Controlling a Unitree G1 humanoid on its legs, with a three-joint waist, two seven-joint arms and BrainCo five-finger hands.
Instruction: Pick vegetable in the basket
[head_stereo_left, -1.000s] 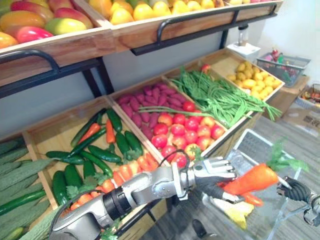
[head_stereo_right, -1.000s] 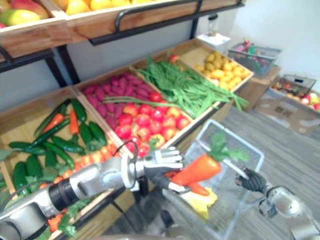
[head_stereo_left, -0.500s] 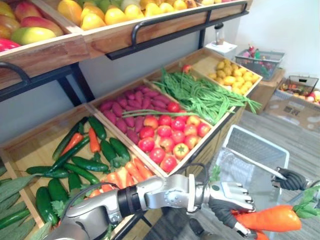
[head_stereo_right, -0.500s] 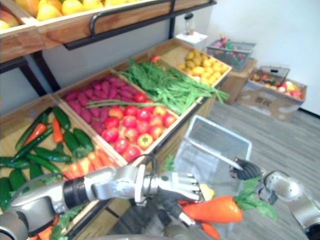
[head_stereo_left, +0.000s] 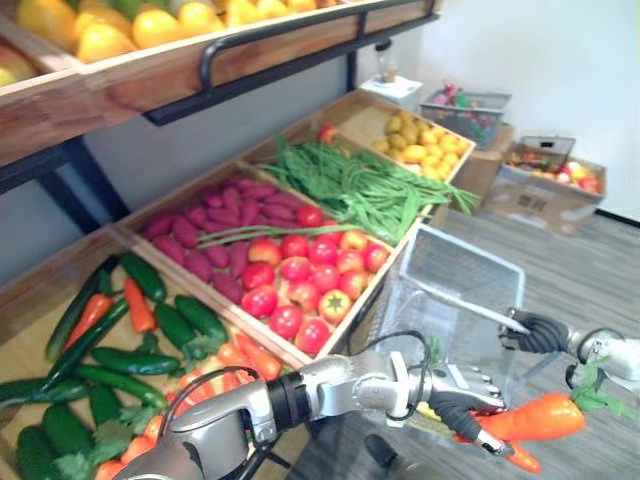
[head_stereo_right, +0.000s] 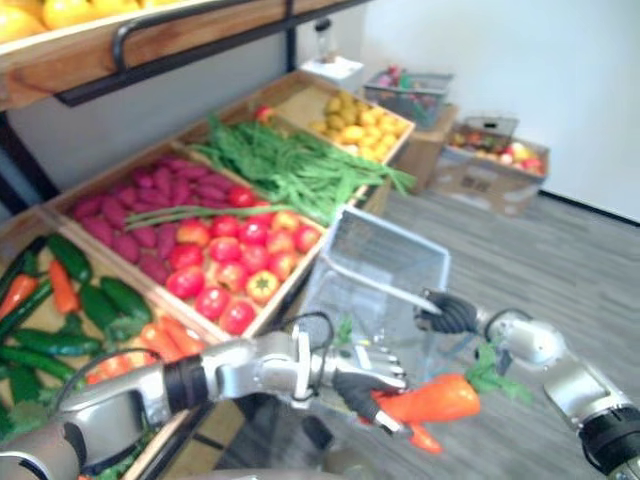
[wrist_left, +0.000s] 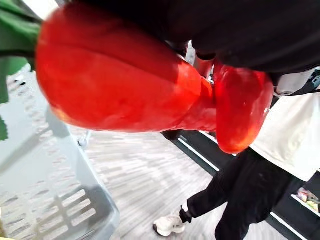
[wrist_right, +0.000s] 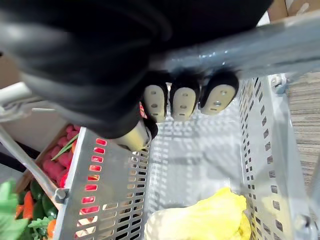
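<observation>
Greengrocer's shop: tiered wooden bins (head_stereo_left: 100, 98) of tomatoes (head_stereo_left: 300, 275), green beans (head_stereo_left: 360, 185).

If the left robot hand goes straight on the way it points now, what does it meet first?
Probably nothing: the left robot hand, curled round the orange plastic carrot, points past the grey perforated basket, under the right robot hand on its handle. Depth is unclear; it might graze that arm.

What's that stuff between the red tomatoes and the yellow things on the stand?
Long green beans, heaped between the tomatoes and the yellow produce; both eye views show it.
</observation>
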